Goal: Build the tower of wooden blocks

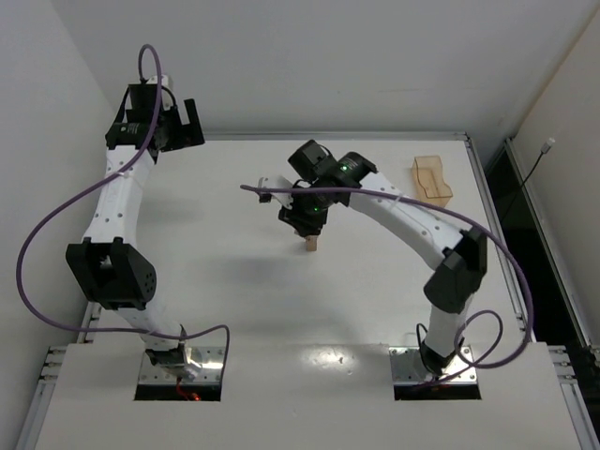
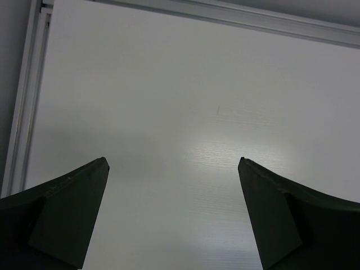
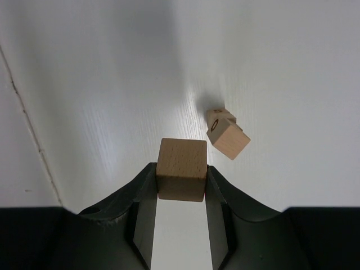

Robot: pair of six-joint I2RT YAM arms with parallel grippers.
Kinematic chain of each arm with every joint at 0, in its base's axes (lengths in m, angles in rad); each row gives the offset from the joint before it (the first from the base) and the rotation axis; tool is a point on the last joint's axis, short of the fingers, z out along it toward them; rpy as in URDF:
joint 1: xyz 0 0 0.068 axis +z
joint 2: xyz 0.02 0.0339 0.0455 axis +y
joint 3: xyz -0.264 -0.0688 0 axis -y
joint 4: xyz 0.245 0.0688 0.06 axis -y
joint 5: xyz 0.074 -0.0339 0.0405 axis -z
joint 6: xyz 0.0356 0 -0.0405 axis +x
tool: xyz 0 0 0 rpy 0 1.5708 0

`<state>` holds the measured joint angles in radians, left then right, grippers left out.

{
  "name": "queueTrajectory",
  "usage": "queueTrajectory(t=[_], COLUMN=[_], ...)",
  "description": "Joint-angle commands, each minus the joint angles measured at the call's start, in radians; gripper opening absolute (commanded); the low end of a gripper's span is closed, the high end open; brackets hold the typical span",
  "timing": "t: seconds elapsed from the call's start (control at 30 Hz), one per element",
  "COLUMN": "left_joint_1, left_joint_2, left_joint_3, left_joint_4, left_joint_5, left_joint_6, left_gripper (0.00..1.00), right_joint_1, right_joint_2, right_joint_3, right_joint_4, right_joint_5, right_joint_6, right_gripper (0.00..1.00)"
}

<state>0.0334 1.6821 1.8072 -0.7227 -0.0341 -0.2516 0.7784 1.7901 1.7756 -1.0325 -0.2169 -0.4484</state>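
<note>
My right gripper [image 1: 306, 221] is shut on a light-brown wooden cube [image 3: 181, 169] and holds it above the table near the middle. Its jaws [image 3: 181, 179] pinch the cube's two sides. Just beyond and to the right of the held cube stands a small stack of wooden cubes [image 3: 226, 135]; the top one is turned at an angle and has a dark ring mark on one side. In the top view the stack [image 1: 310, 245] shows just below the right gripper. My left gripper [image 1: 184, 126] is open and empty at the far left back, over bare table [image 2: 171, 163].
A translucent amber plastic tray [image 1: 431, 178] stands at the back right of the table. A metal rail [image 2: 225, 17] runs along the table's far edge, close to the left gripper. A purple cable [image 1: 281, 190] hangs off the right wrist.
</note>
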Motion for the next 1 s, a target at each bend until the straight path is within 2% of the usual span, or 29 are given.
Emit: queueTrajectory(t=[0.0,0.27,0.57,0.97], left_joint_1=[-0.01,-0.01,-0.001,0.008], left_joint_2=[-0.051,-0.042,-0.042,-0.042], left_joint_3=[-0.006,-0.006,-0.006,-0.026], left_joint_4=[0.034,0.034,0.034,0.043], left_joint_5=[-0.015,-0.015,-0.024,-0.024], left_joint_6=[0.002,0.002,-0.008,-0.017], left_gripper=[0.99,0.99,0.99,0.99], right_joint_1=[-0.048,-0.1,-0.113,-0.103], right_joint_2=[0.097,0.215,0.379,0.379], right_joint_3=[0.117,0.309,0.594,0.541], right_joint_4=[-0.127,-0.178,-0.374,-0.374], right_joint_5=[0.011,0.051,0.076,0.131], right_joint_6=[0.001,-0.009,-0.076,-0.095], right_gripper=[0.0,0.0,0.0,0.0])
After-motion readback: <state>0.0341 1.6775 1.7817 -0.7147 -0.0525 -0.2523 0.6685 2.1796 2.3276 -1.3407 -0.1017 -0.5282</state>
